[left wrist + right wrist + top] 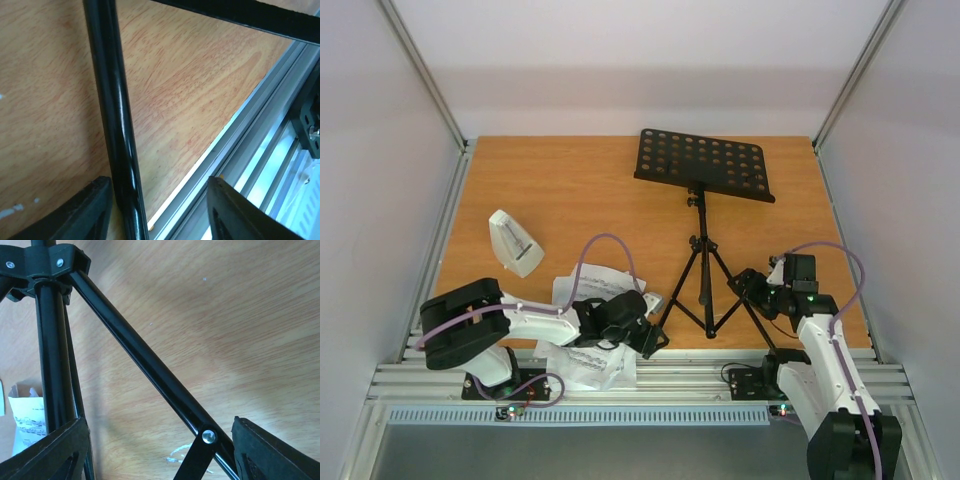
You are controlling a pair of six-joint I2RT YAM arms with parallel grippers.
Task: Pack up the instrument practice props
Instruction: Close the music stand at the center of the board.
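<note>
STAND AT RISK: The music stand (701, 240) is upright mid-worktop (570, 190) with its tripod spread, and both arms are at its feet. The left arm (535, 320) has its jaws partly apart around the left leg (117, 125). That leg runs close against one finger and well off the other, and nothing is clamped. The right arm (825, 350) has its jaws wide around the right leg (150, 370), near the brace rivet, also without a grip. The metronome (515, 243) sits apart on the left. The pages (578, 288) lie loose beneath the left arm at the near edge. The danger is a top-heavy stand. An off-centre close on the left would likely shove that leg sideways before it bites. Uneven pulls from the two arms could tip the perforated desk over or skid a foot toward the edge rail. The left arm, low over the pages, may also drag or crease them.
</note>
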